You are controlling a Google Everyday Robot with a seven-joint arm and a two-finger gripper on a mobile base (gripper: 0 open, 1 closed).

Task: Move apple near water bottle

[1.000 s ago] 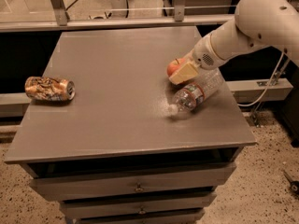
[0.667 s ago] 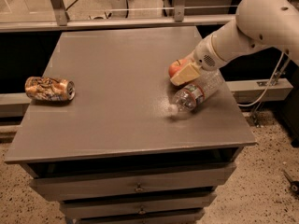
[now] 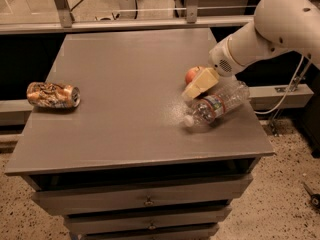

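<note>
The apple (image 3: 191, 74), small and red-orange, sits on the grey table (image 3: 125, 84) at the right side. My gripper (image 3: 196, 86) is at the apple, with its cream-coloured end lying across the apple's front right and partly hiding it. The white arm reaches in from the upper right. The water bottle (image 3: 216, 104) lies on its side just in front of and to the right of the apple. It is clear, with a red-and-green label, and its white cap points to the front left. The bottle is very close to the gripper.
A gold-brown drink can (image 3: 53, 95) lies on its side near the table's left edge. The table's right edge runs just past the bottle. Drawers sit below the tabletop. A metal railing (image 3: 125, 24) runs behind the table.
The gripper and the apple have edged slightly toward the bottle. The can has not moved.
</note>
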